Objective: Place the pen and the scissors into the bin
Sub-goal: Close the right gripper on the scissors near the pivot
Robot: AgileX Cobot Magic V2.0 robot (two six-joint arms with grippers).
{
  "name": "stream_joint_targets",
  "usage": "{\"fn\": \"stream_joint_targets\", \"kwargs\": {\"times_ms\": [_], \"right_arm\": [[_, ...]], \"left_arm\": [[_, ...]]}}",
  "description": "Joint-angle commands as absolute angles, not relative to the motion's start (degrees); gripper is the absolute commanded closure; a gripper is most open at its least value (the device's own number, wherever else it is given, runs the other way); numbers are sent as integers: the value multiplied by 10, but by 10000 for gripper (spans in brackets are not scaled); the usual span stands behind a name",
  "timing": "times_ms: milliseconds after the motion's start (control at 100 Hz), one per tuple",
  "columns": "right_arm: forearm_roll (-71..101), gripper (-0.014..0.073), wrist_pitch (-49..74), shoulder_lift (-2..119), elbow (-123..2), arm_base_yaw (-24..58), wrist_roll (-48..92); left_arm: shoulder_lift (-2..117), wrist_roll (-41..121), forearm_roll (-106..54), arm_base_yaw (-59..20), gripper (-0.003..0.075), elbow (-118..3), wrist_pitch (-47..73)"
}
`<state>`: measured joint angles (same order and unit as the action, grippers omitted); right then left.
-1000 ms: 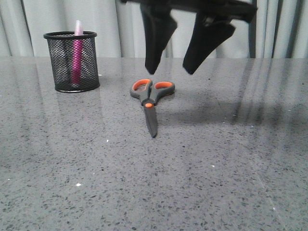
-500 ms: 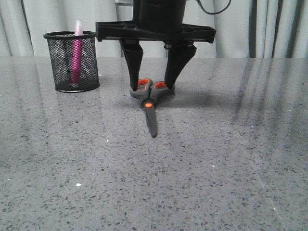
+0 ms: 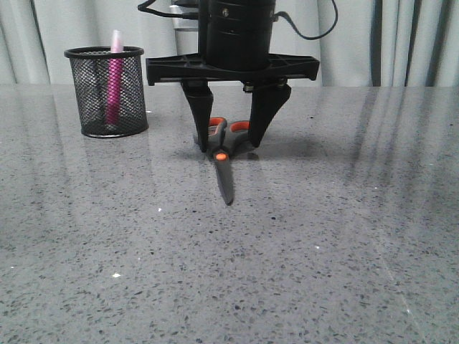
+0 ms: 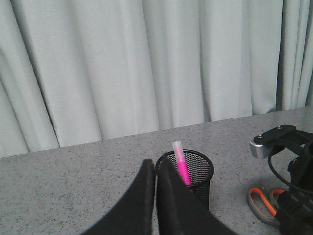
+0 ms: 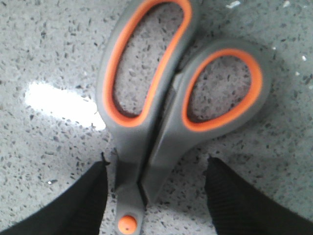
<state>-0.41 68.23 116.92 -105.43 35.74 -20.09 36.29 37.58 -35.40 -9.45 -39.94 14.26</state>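
The grey scissors (image 3: 224,154) with orange-lined loops lie flat on the table, blades pointing toward the front edge. My right gripper (image 3: 228,146) is open and down at the table, one finger on each side of the handles just behind the orange pivot. In the right wrist view the scissors (image 5: 166,107) lie between the right gripper (image 5: 156,169) fingers, nearer one finger. The pink pen (image 3: 115,79) stands upright in the black mesh bin (image 3: 107,93) at the back left. My left gripper (image 4: 155,165) is shut and empty, held above the table near the bin (image 4: 190,178) and pen (image 4: 181,166).
The speckled grey table (image 3: 287,251) runs to a pale curtain (image 3: 401,43) at the back. The right arm's wide black gripper body (image 3: 233,64) hangs over the scissors, close to the bin's right.
My right gripper came down from above the table and its open fingers now straddle the scissors' handles. Scissors, bin and pen have stayed put.
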Motion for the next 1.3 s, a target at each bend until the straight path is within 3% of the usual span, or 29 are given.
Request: {"fn": "stream_joint_targets", "kwargs": {"times_ms": [0, 1290], "right_arm": [[-12, 194, 661, 1142, -1073, 360, -202], [-6, 194, 658, 1150, -1073, 360, -207]], "left_arm": [[362, 370, -365, -92, 742, -415, 104], [362, 370, -374, -92, 742, -415, 104]]}}
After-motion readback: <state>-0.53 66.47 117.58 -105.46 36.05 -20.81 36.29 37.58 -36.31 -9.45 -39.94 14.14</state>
